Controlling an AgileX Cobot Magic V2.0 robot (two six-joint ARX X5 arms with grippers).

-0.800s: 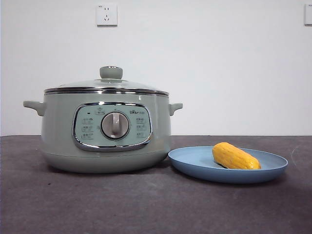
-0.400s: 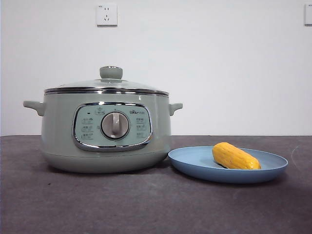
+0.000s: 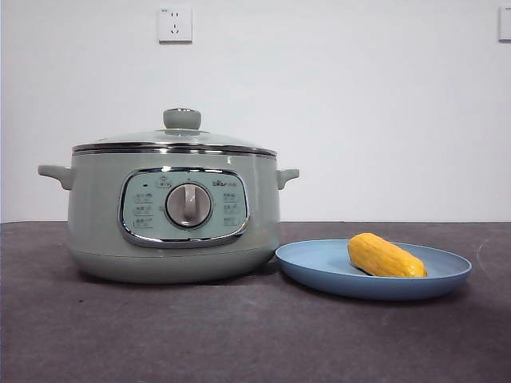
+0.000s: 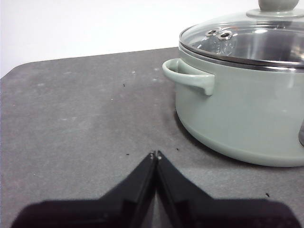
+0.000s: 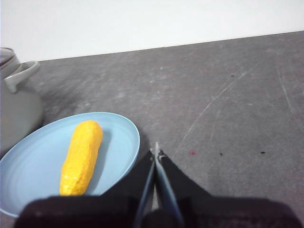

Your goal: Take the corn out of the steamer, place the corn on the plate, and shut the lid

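The sage-green steamer (image 3: 172, 215) stands on the dark table with its glass lid (image 3: 176, 140) resting on it, knob up. The yellow corn (image 3: 385, 256) lies on the light-blue plate (image 3: 319, 267) to the steamer's right. In the left wrist view my left gripper (image 4: 155, 155) is shut and empty over bare table, apart from the steamer (image 4: 237, 114) and its lid (image 4: 247, 40). In the right wrist view my right gripper (image 5: 156, 153) is shut and empty just beside the plate's (image 5: 118, 137) rim, with the corn (image 5: 81, 156) lying on it. Neither arm shows in the front view.
A white wall with a socket (image 3: 174, 24) stands behind the table. The dark grey tabletop (image 3: 239, 335) stretches in front of the steamer and the plate. The steamer's side handle (image 5: 21, 73) shows at the edge of the right wrist view.
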